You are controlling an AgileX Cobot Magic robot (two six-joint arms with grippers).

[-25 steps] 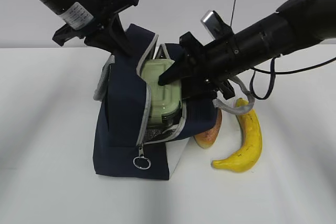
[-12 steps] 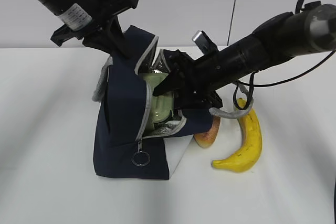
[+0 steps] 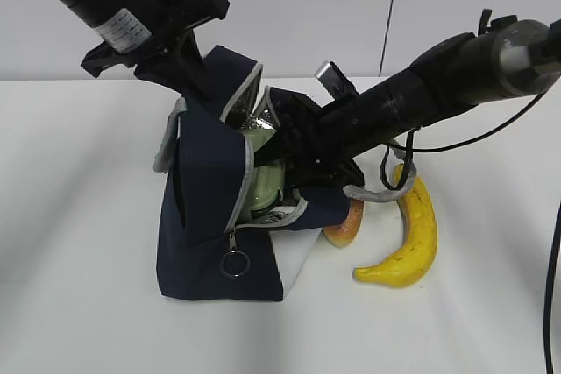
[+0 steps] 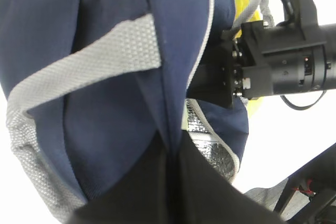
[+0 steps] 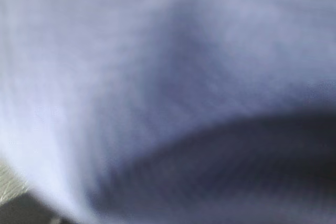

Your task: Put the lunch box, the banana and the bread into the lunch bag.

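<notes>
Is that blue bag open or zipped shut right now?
Open. The lunch bag gapes at the top, its grey-edged flap pulled aside, and the green lunch box and silver lining show through the gap in the exterior view.

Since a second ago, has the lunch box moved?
Yes. The lunch box has sunk deeper into the lunch bag, just below the grey zipper edge; a good part of its green side still shows.

Lunch box [image 3: 263, 188] inside open lunch bag [image 3: 206, 225].

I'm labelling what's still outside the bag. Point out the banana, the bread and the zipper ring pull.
banana [image 3: 419, 225]: exterior view, mid-body.
bread [image 3: 349, 223]: exterior view, exposed crust.
zipper ring pull [image 3: 232, 264]: exterior view, ring's rim.
</notes>
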